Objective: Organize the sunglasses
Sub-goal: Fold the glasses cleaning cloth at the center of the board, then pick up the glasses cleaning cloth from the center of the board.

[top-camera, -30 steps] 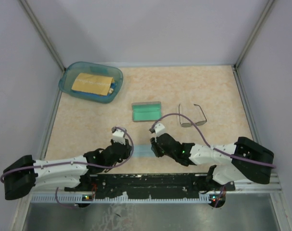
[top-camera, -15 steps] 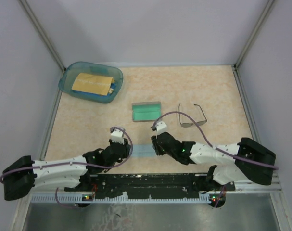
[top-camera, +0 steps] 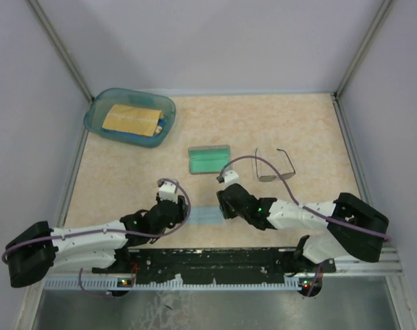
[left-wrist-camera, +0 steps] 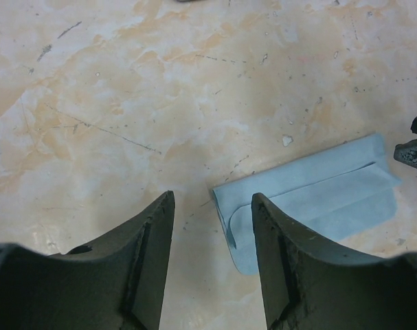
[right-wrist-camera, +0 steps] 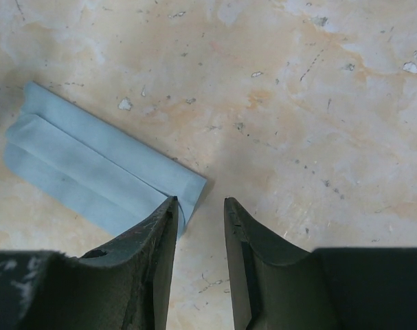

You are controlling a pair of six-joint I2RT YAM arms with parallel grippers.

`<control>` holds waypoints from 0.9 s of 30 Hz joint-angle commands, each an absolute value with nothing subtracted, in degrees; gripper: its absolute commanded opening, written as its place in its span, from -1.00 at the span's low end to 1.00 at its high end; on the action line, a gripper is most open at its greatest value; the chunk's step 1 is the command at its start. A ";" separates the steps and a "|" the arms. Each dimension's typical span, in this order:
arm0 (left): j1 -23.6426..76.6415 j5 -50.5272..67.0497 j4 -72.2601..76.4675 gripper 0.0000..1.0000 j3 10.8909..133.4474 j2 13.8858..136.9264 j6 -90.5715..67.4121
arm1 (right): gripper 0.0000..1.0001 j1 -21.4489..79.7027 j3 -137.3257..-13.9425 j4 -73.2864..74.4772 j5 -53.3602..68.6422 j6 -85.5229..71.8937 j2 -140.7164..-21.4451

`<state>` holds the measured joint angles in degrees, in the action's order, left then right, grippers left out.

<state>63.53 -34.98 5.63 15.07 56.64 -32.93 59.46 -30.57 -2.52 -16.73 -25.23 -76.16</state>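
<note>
The sunglasses [top-camera: 275, 167], thin dark wire frames with the temple arms open, lie on the table right of centre, untouched. Neither wrist view shows them. A folded light blue cloth [top-camera: 207, 216] lies flat near the front, between my two grippers. My left gripper [top-camera: 185, 212] is open at the cloth's left end; in its wrist view the left gripper [left-wrist-camera: 213, 197] has the cloth [left-wrist-camera: 318, 192] lying past its right finger, ungripped. My right gripper [top-camera: 222, 210] stands at the cloth's right end. In the right wrist view it [right-wrist-camera: 200, 201] is open by a narrow gap, with the cloth's end showing partly between its fingers, and the rest [right-wrist-camera: 91, 172] lies beside its left finger.
An open grey case with teal lining [top-camera: 209, 159] sits mid-table, left of the sunglasses. A blue plastic bin [top-camera: 129, 117] holding a tan packet stands at the back left. Grey walls close in the table on three sides.
My left gripper's jaws have spread wider and it has shifted slightly toward the back. The right gripper opened a little and edged back and right. The cloth stays flat on the table.
</note>
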 commanded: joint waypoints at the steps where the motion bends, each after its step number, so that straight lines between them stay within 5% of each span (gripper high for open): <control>1: 60.66 -29.81 10.27 0.10 15.77 58.43 -30.65 | -0.31 58.91 -33.15 -4.68 -15.83 -25.80 -77.66; 27: 57.26 -23.90 14.50 0.00 13.72 63.13 -30.45 | -0.25 56.48 -33.51 -8.72 -11.68 -24.51 -81.06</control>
